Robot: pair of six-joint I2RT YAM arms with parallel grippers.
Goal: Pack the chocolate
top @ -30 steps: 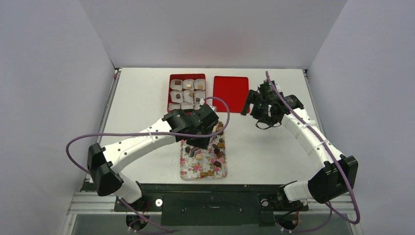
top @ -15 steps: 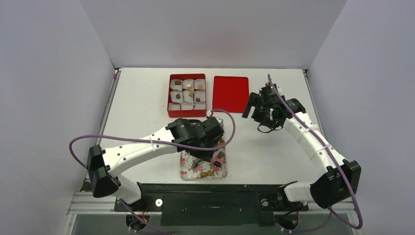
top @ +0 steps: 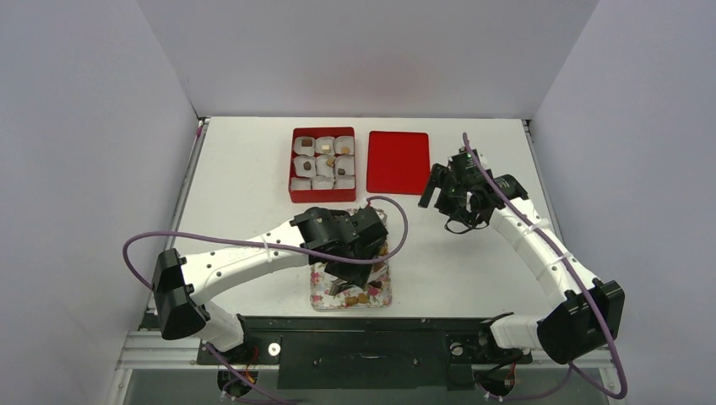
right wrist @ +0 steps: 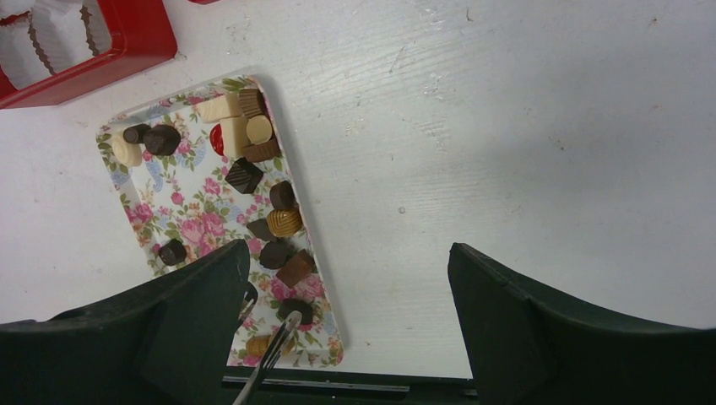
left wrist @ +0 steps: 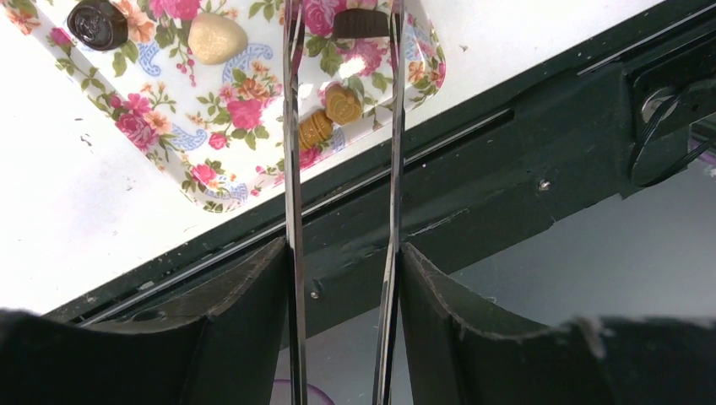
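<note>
The chocolate (right wrist: pixel 245 175) lies as several brown, tan and cream pieces on a floral tray (top: pixel 319 294). My left gripper (left wrist: pixel 342 253) is shut on a pair of thin metal tongs (left wrist: pixel 294 169). It hovers over the tray's near end (top: pixel 350 272). The tong tips straddle a dark chocolate piece (left wrist: pixel 359 23); whether they pinch it I cannot tell. Two golden pieces (left wrist: pixel 329 118) and a cream one (left wrist: pixel 217 38) lie close by. My right gripper (right wrist: pixel 348 253) (top: pixel 439 192) is open and empty above bare table, right of the tray.
A red box (top: pixel 293 164) of white paper cups, some holding pieces, stands at the back. Its red lid (top: pixel 398 162) lies flat beside it on the right. The table's black front edge (left wrist: pixel 507 169) runs just past the tray.
My left arm has moved from the tray's middle towards its near end, and the tongs have spread a little. The right arm has shifted only slightly.
</note>
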